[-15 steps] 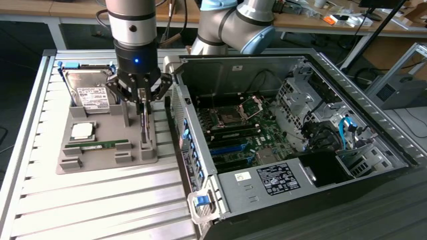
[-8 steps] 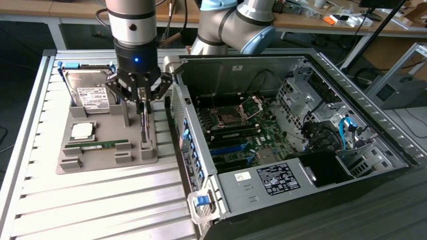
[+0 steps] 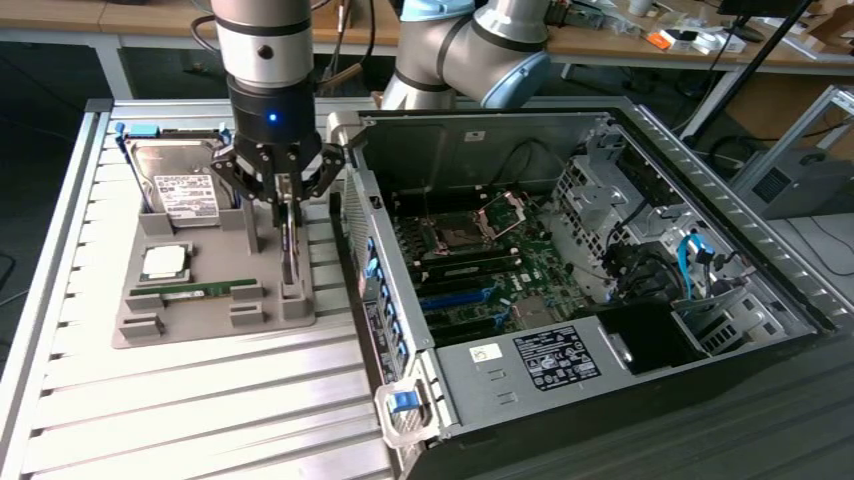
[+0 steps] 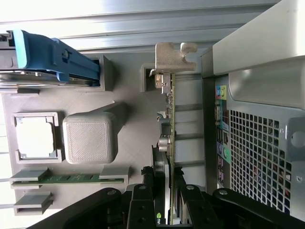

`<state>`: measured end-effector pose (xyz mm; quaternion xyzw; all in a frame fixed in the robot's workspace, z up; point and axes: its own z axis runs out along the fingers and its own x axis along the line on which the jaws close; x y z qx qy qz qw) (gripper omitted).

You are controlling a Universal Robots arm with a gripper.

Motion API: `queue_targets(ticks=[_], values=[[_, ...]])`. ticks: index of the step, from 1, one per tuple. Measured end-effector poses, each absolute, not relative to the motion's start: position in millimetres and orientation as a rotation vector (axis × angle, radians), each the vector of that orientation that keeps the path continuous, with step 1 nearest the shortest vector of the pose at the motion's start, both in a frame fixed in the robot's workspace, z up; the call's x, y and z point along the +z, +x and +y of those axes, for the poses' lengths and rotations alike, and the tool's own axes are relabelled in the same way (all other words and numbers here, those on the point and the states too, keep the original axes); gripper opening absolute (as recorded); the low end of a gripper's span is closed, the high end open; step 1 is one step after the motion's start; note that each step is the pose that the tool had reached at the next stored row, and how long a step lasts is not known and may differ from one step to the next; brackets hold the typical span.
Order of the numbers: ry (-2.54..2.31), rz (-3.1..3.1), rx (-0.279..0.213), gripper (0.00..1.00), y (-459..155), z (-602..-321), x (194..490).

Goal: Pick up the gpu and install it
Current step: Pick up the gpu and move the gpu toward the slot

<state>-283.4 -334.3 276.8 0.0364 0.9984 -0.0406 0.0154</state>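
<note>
The gpu (image 3: 291,258) is a thin green card standing on its edge in the slots of the grey holder tray (image 3: 174,335), at the tray's side nearest the computer case. In the wrist view I see the gpu (image 4: 172,119) edge-on, with its silver bracket (image 4: 169,56) at the far end. My gripper (image 3: 283,212) reaches straight down onto the card's upper edge. Its black fingers (image 4: 143,205) sit on either side of the card, and the gripper (image 4: 167,202) is shut on it. The card's lower edge still sits between the tray's grey posts.
On the tray lie a silver hard drive (image 3: 180,190) in a blue carrier (image 4: 47,57), a CPU (image 3: 164,262) and a RAM stick (image 3: 194,290). The open computer case (image 3: 747,290) lies at the exterior view's right, motherboard (image 3: 481,250) exposed, its perforated rear panel (image 4: 257,143) close beside the card.
</note>
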Motion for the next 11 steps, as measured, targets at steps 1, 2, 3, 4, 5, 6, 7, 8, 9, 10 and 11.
queue_targets(ticks=[1, 2, 3, 4, 5, 6, 7, 8, 9, 10, 11], values=[[0.113, 3.106, -0.126, 0.27, -283.4, -334.3, 277.0], [0.113, 3.106, -0.126, 0.27, -283.4, -334.3, 277.3], [0.113, 3.106, -0.126, 0.27, -283.4, -334.3, 277.6], [0.113, 3.106, -0.126, 0.27, -283.4, -334.3, 277.8], [0.113, 3.106, -0.126, 0.27, -283.4, -334.3, 278.1], [0.113, 3.106, -0.126, 0.27, -283.4, -334.3, 278.3], [0.113, 3.106, -0.126, 0.27, -283.4, -334.3, 278.5], [0.113, 3.106, -0.126, 0.27, -283.4, -334.3, 278.7], [0.113, 3.106, -0.126, 0.27, -283.4, -334.3, 279.0], [0.113, 3.106, -0.126, 0.27, -283.4, -334.3, 279.2], [0.113, 3.106, -0.126, 0.27, -283.4, -334.3, 279.4]])
